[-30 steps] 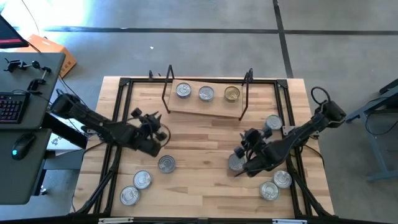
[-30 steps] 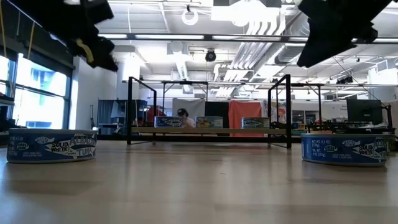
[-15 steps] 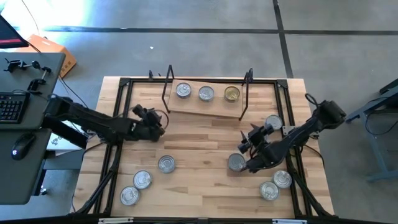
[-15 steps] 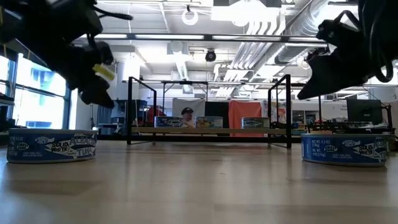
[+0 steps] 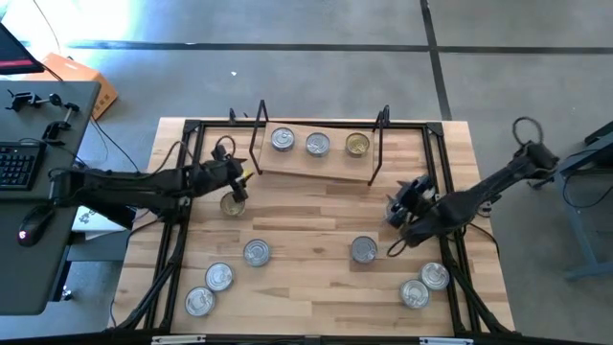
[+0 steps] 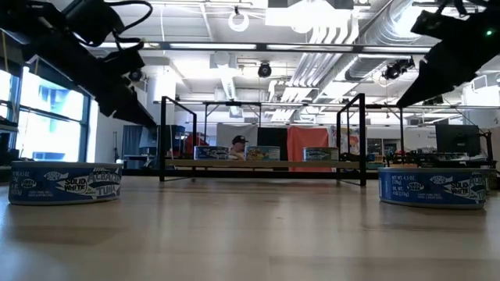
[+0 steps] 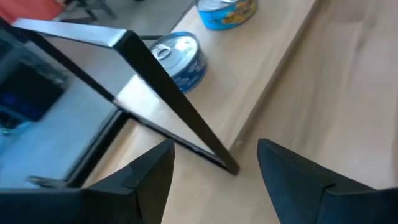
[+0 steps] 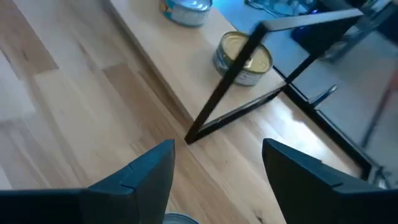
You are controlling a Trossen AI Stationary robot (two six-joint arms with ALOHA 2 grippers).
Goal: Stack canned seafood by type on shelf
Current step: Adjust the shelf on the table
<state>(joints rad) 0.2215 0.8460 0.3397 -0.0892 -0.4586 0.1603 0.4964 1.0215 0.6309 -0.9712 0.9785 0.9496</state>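
You see three round tins [image 5: 317, 144], two silver-lidded and one gold-topped, on the small wooden shelf [image 5: 313, 159]; several more lie on the desk [image 5: 306, 216] before it. Left tool [image 5: 233, 180] and right tool [image 5: 404, 203] hover open, empty.

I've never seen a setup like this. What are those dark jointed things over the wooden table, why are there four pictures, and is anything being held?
They are two robot arms, each ending in a two-finger gripper. One picture looks straight down, one looks level across the tabletop, and two come from cameras on the arms' wrists.

From above, the left gripper is by the left end of the small wooden shelf with black wire uprights, near a gold-topped tin on the table. The right gripper is near the shelf's right end. Both are open and hold nothing.

Three round tins stand in a row on the shelf: two silver-lidded, one gold-topped. More silver-lidded tins lie on the large wooden table. In the level view, the nearest tin's blue label reads tuna.
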